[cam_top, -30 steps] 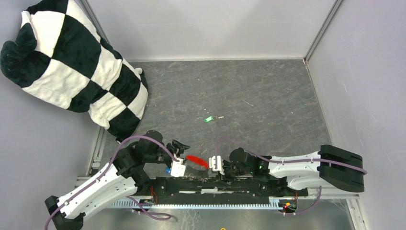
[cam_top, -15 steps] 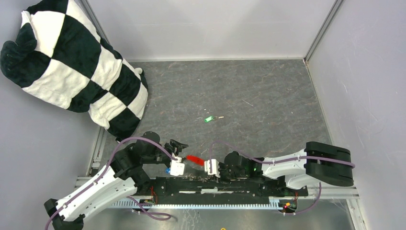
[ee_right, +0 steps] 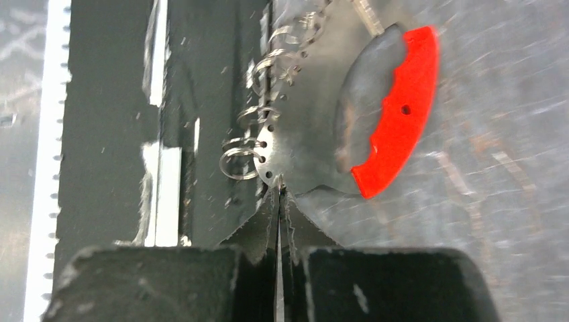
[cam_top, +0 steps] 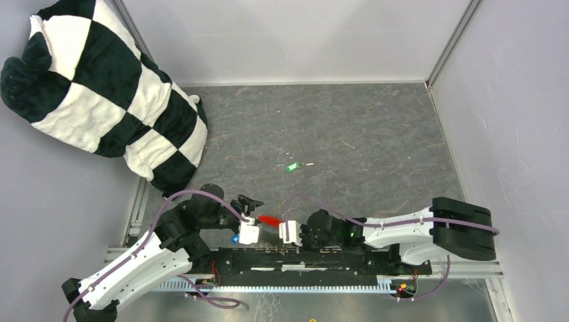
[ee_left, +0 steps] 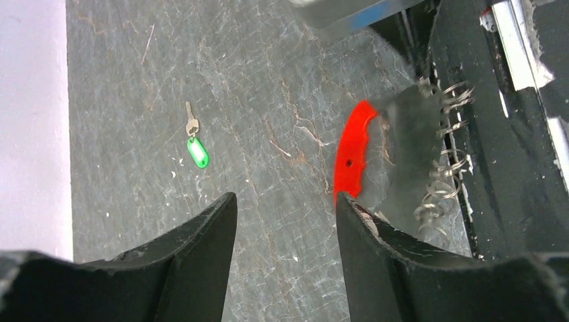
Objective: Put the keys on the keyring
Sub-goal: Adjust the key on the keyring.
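Right gripper [ee_right: 278, 194] pinched shut on keyring [ee_right: 399, 114] edge — likely steadying it; left gripper [ee_left: 285, 201] jaws apart, empty; green key [ee_left: 196, 151] well apart.

Key [cam_top: 291, 167] on table [cam_top: 376, 134], behind keyring [cam_top: 270, 219]

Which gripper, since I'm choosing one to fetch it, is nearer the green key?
Left. The green key lies beyond the left gripper, above and right of it in the top view. The right gripper is farther off, beyond the red tag.
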### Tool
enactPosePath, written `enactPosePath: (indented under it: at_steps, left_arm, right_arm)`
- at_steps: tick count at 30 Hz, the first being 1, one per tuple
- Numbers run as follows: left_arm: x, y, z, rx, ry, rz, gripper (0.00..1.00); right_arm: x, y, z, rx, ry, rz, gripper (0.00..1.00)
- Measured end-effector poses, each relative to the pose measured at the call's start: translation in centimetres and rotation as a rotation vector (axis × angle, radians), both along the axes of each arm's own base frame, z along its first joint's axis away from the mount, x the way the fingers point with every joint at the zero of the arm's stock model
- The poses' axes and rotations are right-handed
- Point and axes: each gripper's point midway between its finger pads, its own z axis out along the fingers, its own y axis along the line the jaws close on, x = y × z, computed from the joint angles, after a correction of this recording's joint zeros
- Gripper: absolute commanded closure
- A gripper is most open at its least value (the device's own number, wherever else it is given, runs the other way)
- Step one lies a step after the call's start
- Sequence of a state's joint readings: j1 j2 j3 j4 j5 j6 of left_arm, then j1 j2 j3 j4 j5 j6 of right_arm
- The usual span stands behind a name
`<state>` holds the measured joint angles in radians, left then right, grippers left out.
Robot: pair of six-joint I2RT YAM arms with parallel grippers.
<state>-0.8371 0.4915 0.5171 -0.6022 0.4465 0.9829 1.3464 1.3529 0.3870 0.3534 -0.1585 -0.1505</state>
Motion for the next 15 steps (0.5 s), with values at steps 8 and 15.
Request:
enactPosePath:
  at_steps: [8,15]
  left_arm:
    - [1.0,-1.9,2.8,-0.091,0.094,0.068,0.35]
    - [1.1,-4.3,6.6,-0.226,0.198,0.076,0.4]
  right_arm:
    - [3.3,3.2,10.2,0.11,-0.143,-0.061,1.0]
    - [4.0,3.3,16.4,0.164,-0.198,-0.067,1.0]
